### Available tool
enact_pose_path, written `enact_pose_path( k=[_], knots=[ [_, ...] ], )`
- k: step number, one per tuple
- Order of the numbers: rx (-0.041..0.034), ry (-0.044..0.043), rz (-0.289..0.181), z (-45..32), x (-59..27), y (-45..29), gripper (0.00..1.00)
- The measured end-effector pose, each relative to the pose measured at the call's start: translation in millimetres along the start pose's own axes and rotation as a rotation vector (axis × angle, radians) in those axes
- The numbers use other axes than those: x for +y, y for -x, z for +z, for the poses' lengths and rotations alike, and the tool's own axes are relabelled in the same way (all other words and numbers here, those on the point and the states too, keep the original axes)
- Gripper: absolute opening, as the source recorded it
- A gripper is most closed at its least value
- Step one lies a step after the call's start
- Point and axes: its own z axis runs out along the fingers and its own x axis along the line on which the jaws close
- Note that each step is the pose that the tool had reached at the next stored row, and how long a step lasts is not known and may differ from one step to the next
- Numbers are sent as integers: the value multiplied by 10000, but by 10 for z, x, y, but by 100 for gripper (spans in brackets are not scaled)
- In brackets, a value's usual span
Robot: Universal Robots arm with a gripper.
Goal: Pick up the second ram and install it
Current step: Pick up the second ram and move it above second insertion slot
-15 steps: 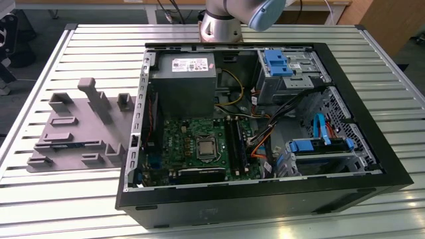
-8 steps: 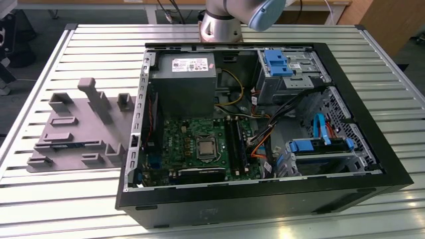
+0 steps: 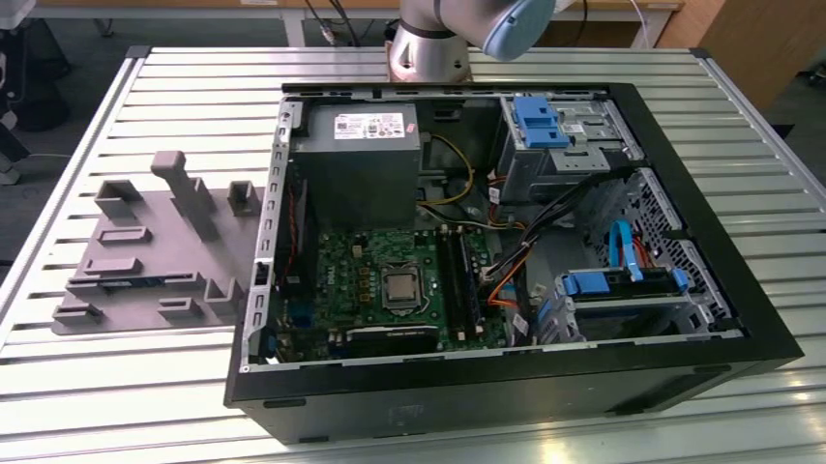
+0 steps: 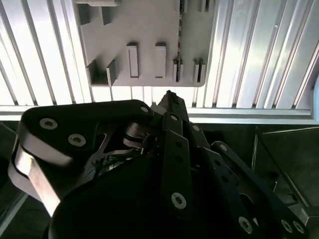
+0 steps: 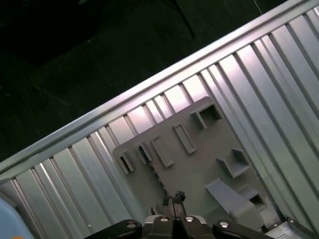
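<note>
Exterior view: the second ram [image 3: 130, 282] rests in the grey holder [image 3: 162, 242]. It is probably light, stiff and fragile, best pinched across its flat faces. In the first wrist view the claw [image 5: 173, 199] is together, empty.

This is a robotics lab or test workshop. A ribbed aluminium table [image 3: 130, 387] carries an open PC case [image 3: 516, 391] with its motherboard [image 3: 374, 280] bared. A grey fixture plate [image 3: 142, 242] with moulded holders lies beside it on the exterior view's left. At the table's far edge stands the base of a robot arm [image 3: 432, 43], and its black gripper [image 4: 169, 94] appears in the second wrist view. Beyond are cables [image 3: 329, 19], a wooden desk [image 3: 652, 8] and dark floor [image 5: 75, 50].
</note>
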Motion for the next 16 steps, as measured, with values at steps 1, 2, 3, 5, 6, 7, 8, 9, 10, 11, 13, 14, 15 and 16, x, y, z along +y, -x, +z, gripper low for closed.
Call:
enact_pose_path(
  k=[1, 2, 3, 5, 6, 7, 8, 9, 10, 11, 13, 14, 15, 16],
  knots=[
    [4, 2, -132, 1, 1, -1, 11],
    [8, 4, -263, 1, 1, -2, 11],
    [11, 6, -395, 1, 2, -3, 11],
    [19, 9, -666, 3, 2, -3, 11],
    [22, 11, -805, 4, 2, -3, 11],
    [26, 12, -953, 4, 2, -3, 11],
    [28, 13, -1088, 5, 2, -3, 11],
    [32, 14, -1222, 6, 2, -3, 11],
    [35, 15, -1356, 7, 2, -3, 11],
    [39, 16, -1491, 7, 2, -3, 11],
    [45, 18, -1758, 9, 2, -3, 11],
    [49, 19, -1899, 9, 2, -4, 11],
    [52, 21, -2033, 10, 2, -4, 11],
    [56, 22, -2174, 12, 2, -4, 11]
  ],
)
